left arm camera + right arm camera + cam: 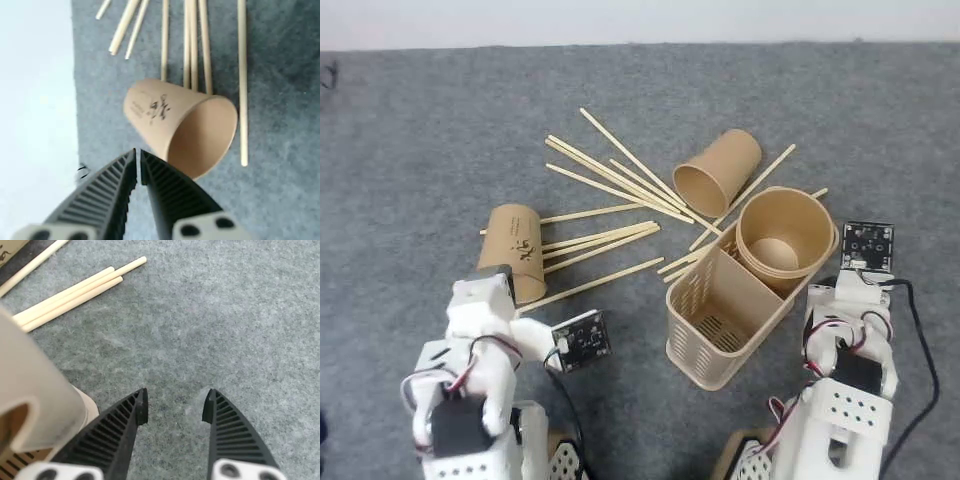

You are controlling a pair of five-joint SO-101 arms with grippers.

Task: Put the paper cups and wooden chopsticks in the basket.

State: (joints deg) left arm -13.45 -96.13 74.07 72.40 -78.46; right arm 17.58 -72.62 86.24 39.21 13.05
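Closest in, my left pincer is closed on nothing. Its tips stop just short of a paper cup that lies on its side, long axis running away from me, mouth turned back toward my arm and base pointing off. My right pincer hangs open over the grey carpet, gripping nothing. Just beside that arm stands the basket, its long axis slanting from near left to far right, and its far compartment holds stacked cups upright, mouths up. Beyond, the chopsticks lie flat and scattered, fanning between cup and basket. Farthest, a second cup lies on its side across them, mouth toward the near left.
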